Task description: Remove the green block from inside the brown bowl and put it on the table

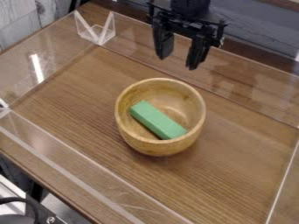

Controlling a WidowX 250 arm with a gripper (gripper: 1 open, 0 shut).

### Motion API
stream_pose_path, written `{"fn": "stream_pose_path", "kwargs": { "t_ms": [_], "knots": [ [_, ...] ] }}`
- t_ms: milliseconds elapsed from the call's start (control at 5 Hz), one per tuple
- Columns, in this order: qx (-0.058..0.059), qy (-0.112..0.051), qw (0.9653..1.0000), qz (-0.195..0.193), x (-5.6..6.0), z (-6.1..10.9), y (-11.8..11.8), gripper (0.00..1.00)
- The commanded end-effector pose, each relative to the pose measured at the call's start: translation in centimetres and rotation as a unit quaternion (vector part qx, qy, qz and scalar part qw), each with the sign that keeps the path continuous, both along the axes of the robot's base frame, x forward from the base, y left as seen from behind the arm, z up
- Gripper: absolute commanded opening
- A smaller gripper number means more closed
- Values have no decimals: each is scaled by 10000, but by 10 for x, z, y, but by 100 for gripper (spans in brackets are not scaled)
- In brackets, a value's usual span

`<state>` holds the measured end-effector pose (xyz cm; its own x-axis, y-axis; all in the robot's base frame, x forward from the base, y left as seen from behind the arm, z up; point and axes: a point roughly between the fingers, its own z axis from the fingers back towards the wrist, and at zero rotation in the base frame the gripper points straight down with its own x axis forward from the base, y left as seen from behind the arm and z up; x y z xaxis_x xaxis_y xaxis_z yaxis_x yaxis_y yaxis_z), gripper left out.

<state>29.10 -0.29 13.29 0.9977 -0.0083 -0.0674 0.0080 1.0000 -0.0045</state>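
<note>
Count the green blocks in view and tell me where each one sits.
1. The green block lies inside the brown bowl in the middle of the table. Nothing in view could hide another.

The gripper (pixel 186 51) hangs at the top of the view, pointing straight down, its dark fingers (pixel 195 54) spread apart and holding nothing.

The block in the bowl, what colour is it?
Bright green. The block lies inside the brown bowl, clearest in the camera view.
</note>
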Motion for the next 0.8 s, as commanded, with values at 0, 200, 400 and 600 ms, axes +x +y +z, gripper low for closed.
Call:
{"fn": "stream_pose_path", "kwargs": {
  "t_ms": [0,200,400,600],
  "knots": [
    [-62,-14,9930,1179,-13,-9,1,100],
    [-104,-104,9705,2407,-31,-20,2,100],
    [-163,-205,9577,2867,-34,-35,2,100],
    [-235,-307,9463,3209,-36,-49,-1,100]
  ]
}}
